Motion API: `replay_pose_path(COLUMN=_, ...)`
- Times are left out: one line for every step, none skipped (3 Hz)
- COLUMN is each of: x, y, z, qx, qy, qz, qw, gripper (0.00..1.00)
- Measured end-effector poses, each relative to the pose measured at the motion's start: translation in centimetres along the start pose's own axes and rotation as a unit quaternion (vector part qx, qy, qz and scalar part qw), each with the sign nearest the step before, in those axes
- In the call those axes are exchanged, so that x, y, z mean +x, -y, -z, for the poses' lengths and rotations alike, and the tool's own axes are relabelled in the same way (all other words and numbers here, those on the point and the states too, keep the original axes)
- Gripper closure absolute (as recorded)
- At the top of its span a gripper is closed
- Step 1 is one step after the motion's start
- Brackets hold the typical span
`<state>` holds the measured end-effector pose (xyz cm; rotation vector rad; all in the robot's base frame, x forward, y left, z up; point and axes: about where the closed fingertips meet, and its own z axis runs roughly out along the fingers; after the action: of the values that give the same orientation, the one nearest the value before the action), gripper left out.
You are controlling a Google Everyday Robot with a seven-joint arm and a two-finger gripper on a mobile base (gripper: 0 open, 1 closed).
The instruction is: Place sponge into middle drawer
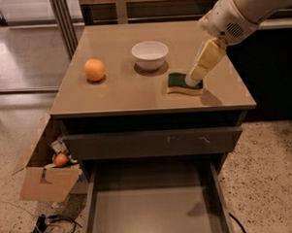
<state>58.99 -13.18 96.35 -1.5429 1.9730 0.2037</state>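
In the camera view the cream-coloured claw (193,79) hangs slanted with its tip well above the right end of the green-topped yellow foam sponge (177,84), which lies flat on the tan table (120,93) near its front right edge, apparently set for a pick from above, though I cannot tell whether the claw is released or clenched. The wide grey-floored middle drawer (150,213) stands pulled out below, likely to receive it; the scratched dark drawer front (152,143) juts between them and must be cleared, the white bowl (150,54) sits near behind the sponge, the round orange fruit (94,69) well apart to the left
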Motion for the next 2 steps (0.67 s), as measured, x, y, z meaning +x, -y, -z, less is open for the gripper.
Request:
replay_pose_path(x=4.54, y=3.44, z=-1.88, qx=0.021, qy=-0.023, qz=-0.028, qw=0.9991, gripper=0.00)
replay_pose_path(x=4.85, y=3.44, z=-2.52, qx=0.018, qy=-0.026, qz=-0.032, qw=0.9990, gripper=0.00)
